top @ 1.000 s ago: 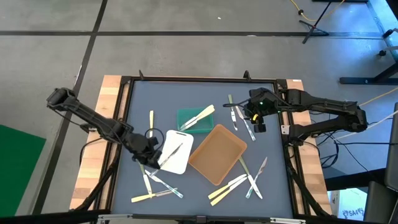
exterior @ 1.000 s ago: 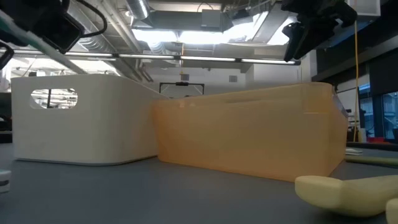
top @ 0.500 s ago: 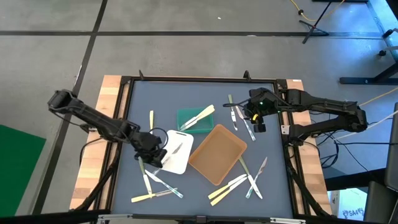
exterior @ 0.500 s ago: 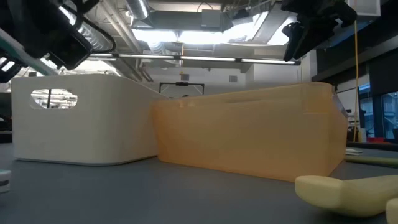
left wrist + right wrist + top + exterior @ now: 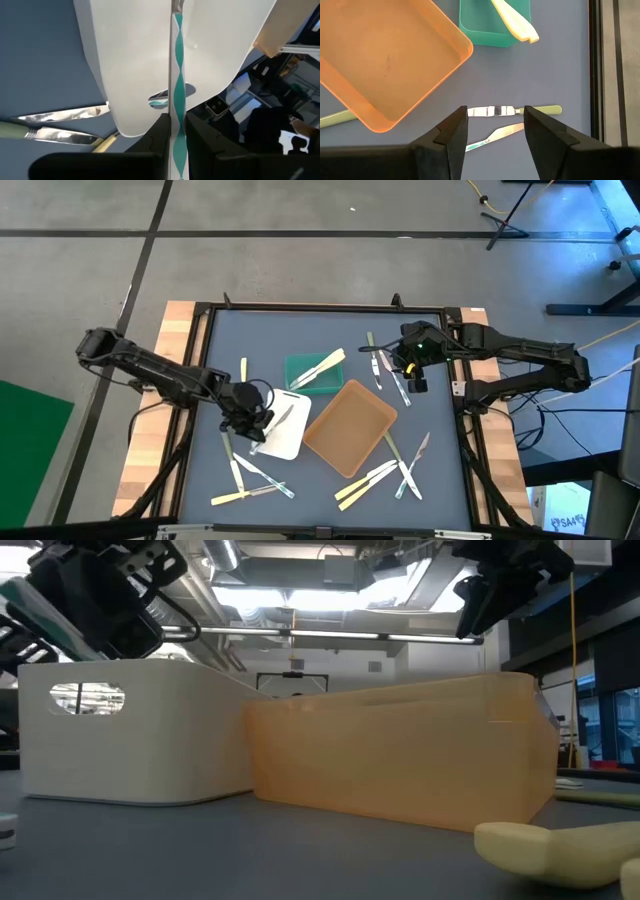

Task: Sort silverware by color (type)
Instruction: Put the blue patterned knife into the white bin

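My left gripper (image 5: 254,423) (image 5: 176,122) is shut on a thin translucent utensil with a twisted teal stripe (image 5: 177,75). It hangs over the left edge of the white tray (image 5: 283,442). No utensil lies in that tray. Cream utensils (image 5: 322,366) lie in the green tray (image 5: 300,372). The orange-brown tray (image 5: 350,427) has nothing in it. My right gripper (image 5: 411,372) (image 5: 495,120) stands open above silver-bladed, green-handled utensils (image 5: 512,110) at the far right. More silverware (image 5: 250,480) (image 5: 385,472) lies loose near the front edge. My left gripper pinches the utensil's teal-striped shaft (image 5: 177,112) between its two fingers. The fingers slant down from the table's left and lie along the utensil. It sticks out forward past the fingertips, lifted clear above the white tray (image 5: 135,60).
Two silver-tipped utensils (image 5: 60,125) lie on the mat beside the white tray. The green tray (image 5: 490,25) and orange tray (image 5: 385,60) stand close together mid-table. In the low view a cream utensil (image 5: 560,850) lies near the front right. A black frame (image 5: 320,308) rims the mat.
My left gripper, still shut on the teal-striped utensil, has swung toward the table's right and far side, from beside the white tray to over its left edge, rolling a little as it went. The right arm has kept still.
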Controlling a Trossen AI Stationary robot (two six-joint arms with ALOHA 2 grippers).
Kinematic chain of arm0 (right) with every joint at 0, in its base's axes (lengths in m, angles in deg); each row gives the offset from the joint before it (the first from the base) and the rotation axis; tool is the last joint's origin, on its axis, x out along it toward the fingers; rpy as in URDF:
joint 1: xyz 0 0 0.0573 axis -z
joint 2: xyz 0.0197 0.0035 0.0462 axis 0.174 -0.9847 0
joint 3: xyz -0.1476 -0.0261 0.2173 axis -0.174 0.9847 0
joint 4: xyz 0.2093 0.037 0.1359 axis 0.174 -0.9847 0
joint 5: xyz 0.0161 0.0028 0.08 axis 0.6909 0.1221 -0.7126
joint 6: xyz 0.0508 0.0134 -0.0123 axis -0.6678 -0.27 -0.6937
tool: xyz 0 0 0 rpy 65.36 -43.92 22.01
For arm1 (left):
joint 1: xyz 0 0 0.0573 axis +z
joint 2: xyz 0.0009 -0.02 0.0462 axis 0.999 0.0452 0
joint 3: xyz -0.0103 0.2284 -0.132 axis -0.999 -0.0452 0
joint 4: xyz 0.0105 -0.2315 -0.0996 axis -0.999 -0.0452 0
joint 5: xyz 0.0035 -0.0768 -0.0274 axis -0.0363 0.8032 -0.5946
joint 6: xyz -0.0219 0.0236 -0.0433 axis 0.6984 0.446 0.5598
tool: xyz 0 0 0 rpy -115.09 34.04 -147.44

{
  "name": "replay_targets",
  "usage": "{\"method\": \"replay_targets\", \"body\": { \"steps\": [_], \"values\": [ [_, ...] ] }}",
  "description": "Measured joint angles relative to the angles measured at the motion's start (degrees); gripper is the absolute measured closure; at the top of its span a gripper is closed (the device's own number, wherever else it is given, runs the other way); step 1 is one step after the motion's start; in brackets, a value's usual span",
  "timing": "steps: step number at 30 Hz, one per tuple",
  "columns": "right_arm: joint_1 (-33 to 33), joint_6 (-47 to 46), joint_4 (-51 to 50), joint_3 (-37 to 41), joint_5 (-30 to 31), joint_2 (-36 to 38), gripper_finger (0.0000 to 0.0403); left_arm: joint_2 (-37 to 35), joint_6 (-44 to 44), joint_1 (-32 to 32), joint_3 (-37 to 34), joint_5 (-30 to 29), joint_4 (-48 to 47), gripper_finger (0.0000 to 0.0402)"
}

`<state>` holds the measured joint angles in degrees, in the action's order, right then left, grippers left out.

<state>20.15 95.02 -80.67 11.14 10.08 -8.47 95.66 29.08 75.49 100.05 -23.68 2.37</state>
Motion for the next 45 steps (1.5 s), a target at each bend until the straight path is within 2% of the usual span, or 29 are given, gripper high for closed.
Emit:
{"method": "replay_targets", "body": {
  "steps": [30,33,40,45],
  "values": [
    [0.00,0.01,-0.08,0.00,0.00,0.00,0.0223,-0.02,-0.25,0.24,0.00,-1.53,-0.60,0.0360],
    [0.00,0.00,-0.08,0.00,0.00,0.00,0.0223,-0.02,-1.44,0.24,0.00,-1.63,-0.62,0.0349],
    [0.00,0.01,-0.10,0.00,0.00,0.00,0.0224,-0.02,-1.66,0.24,0.00,-2.32,-0.78,0.0296],
    [0.00,0.00,-0.10,0.00,0.00,0.00,0.0224,-0.02,-1.70,0.24,0.00,-3.78,-0.80,0.0281]
  ]
}}
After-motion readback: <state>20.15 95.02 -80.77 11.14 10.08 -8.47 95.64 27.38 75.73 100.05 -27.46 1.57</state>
